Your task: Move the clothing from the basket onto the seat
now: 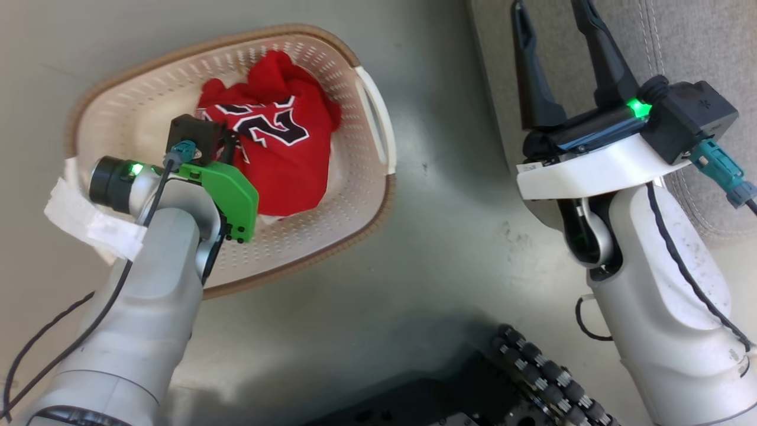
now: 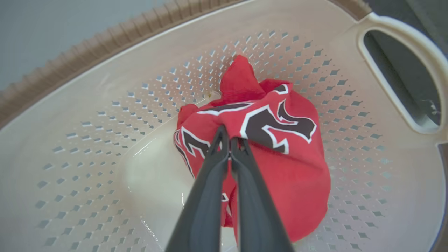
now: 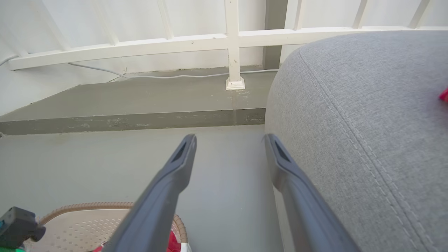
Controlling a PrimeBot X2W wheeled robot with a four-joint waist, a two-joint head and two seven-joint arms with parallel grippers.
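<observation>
The cream perforated basket point(image 1: 361, 195) with its brown rim stands on the grey floor at the upper left. Inside it lies the clothing point(image 1: 290, 171), a bunched red garment with white-edged black lettering. My left gripper point(image 1: 232, 151) reaches down into the basket. In the left wrist view the left gripper point(image 2: 231, 137) is shut, pinching a fold of the clothing point(image 2: 287, 175) by the lettering. My right gripper point(image 1: 550, 12) stands open and holds nothing, at the edge of the grey seat point(image 1: 698, 47). The right gripper point(image 3: 230, 140) hovers over the floor beside the seat point(image 3: 367, 122).
My base with its black roller wheel point(image 1: 544, 378) sits at the bottom. A raised grey ledge point(image 3: 140, 117) and a white railing point(image 3: 231, 38) lie beyond the seat. A small red scrap point(image 3: 444, 95) shows on the seat's far right. The basket rim point(image 3: 87, 206) is low left.
</observation>
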